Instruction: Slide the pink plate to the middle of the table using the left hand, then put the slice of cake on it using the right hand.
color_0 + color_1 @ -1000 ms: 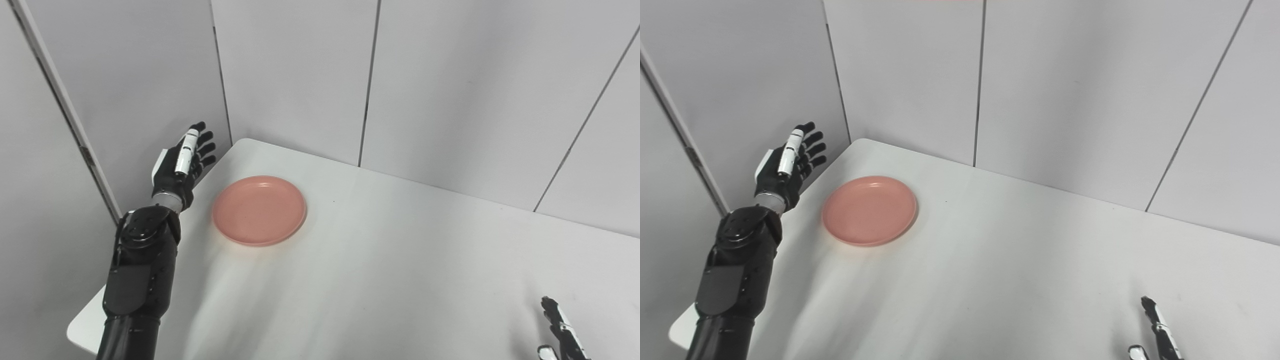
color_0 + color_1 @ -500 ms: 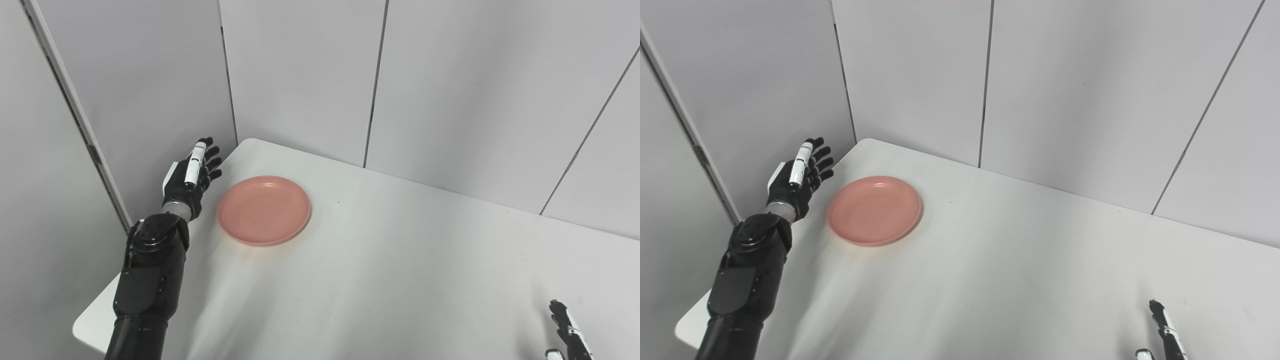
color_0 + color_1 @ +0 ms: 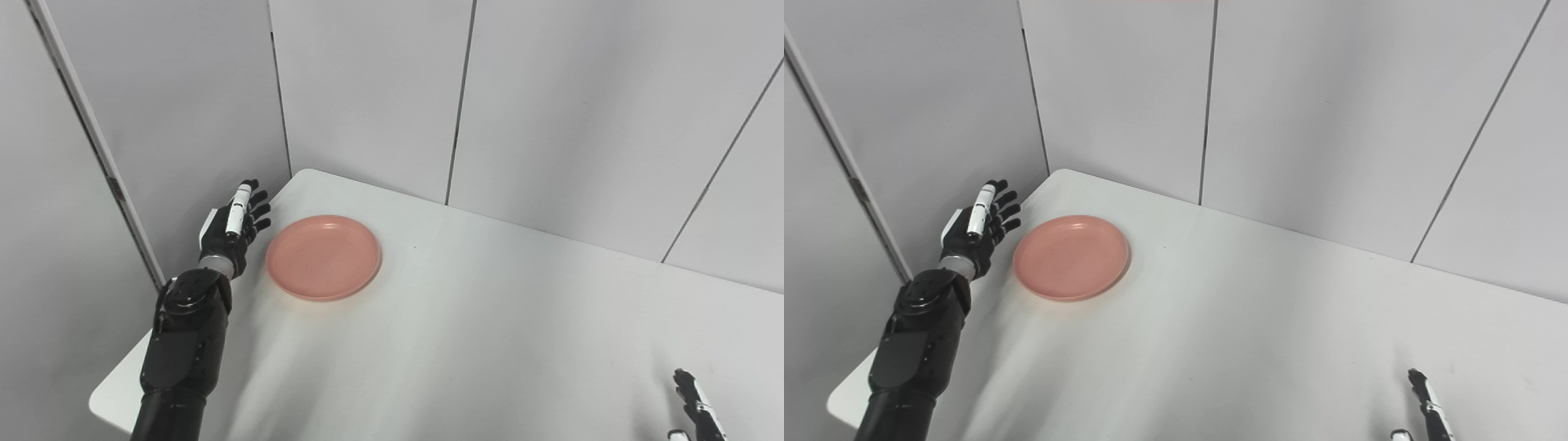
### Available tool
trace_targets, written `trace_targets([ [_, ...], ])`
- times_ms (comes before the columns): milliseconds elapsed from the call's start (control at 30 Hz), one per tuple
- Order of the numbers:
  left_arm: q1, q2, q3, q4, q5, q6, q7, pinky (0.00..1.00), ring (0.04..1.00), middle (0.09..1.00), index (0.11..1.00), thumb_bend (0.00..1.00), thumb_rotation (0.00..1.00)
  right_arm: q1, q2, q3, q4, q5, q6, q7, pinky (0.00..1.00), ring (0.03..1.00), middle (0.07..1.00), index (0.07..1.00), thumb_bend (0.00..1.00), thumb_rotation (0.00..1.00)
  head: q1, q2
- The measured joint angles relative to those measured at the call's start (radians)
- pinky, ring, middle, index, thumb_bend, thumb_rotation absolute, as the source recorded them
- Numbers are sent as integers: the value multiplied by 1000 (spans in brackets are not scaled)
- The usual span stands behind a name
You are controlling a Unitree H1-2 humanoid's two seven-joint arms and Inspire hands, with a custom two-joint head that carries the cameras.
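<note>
A round pink plate [image 3: 323,256] lies empty near the far left corner of the white table [image 3: 465,343]. My left hand [image 3: 233,224] hovers just left of the plate by the table's left edge, fingers spread and open, a small gap away from the rim. Only the fingertips of my right hand [image 3: 695,409] show at the bottom right corner, extended over the table and holding nothing. No slice of cake is in view.
Grey wall panels [image 3: 551,110] close off the table's back and left sides, meeting at the corner just behind the plate. The table's near left corner [image 3: 101,401] sits beside my left forearm.
My left hand has come down and moved in closer to the plate's left rim. The camera shifted a little at first. The plate has stayed where it was.
</note>
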Motion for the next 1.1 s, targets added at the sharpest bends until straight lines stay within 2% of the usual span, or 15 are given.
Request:
trace_targets([
  [333, 9, -13, -15, 30, 4, -27, 0, 860, 901, 920, 906, 292, 1000, 1, 0, -1, 0, 0, 0, 0, 1000, 982, 969, 962, 345, 1000, -6, 6],
  [767, 20, -29, -62, 49, 9, -89, 0, 882, 899, 912, 891, 317, 976, 3, -1, -1, -3, -8, 1, 0, 1000, 982, 968, 963, 329, 1000, -17, 15],
  [1100, 20, -63, -90, 49, 9, -103, 1, 904, 908, 920, 905, 323, 997, 4, -1, -1, -4, -9, 1, 0, 1000, 979, 968, 963, 330, 1000, -37, 23],
])
